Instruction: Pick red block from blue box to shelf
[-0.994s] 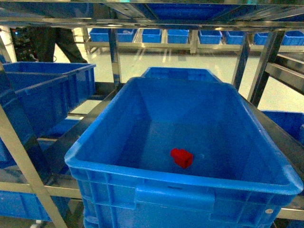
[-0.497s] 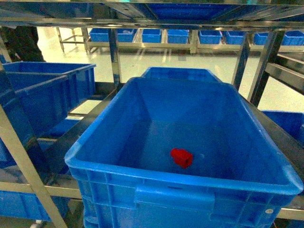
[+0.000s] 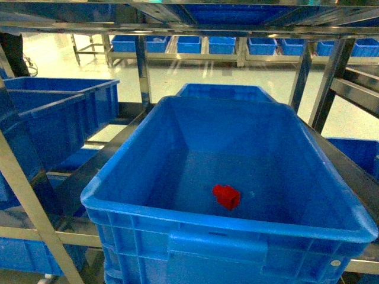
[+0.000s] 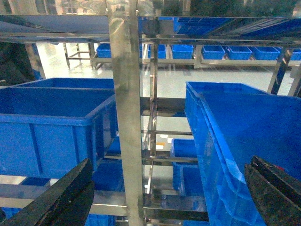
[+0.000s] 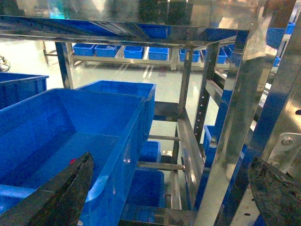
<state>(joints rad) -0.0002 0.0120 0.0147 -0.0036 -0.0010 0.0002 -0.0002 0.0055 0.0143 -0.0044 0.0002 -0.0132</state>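
red block (image 3: 227, 196) lies on floor of blue box (image 3: 177, 231), toward its near wall, reachable from above | box rests on shelf (image 3: 141, 65) tier | left hand (image 4: 169, 197) outside box's left wall, spread wide, empty | right hand (image 5: 178, 197) outside right wall, wide, empty

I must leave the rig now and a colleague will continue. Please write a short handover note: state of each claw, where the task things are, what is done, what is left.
Left claw: open, empty, outside the left wall of the blue box.
Right claw: open, empty, outside the box's right wall.
Red block: lying on the box floor, near the front wall, a little right of centre.
Shelf: steel rack around the box; the box sits on one tier.
Done: nothing; the block is not grasped.
Left: reach into the box, grip the block, lift it out, set it on the shelf.
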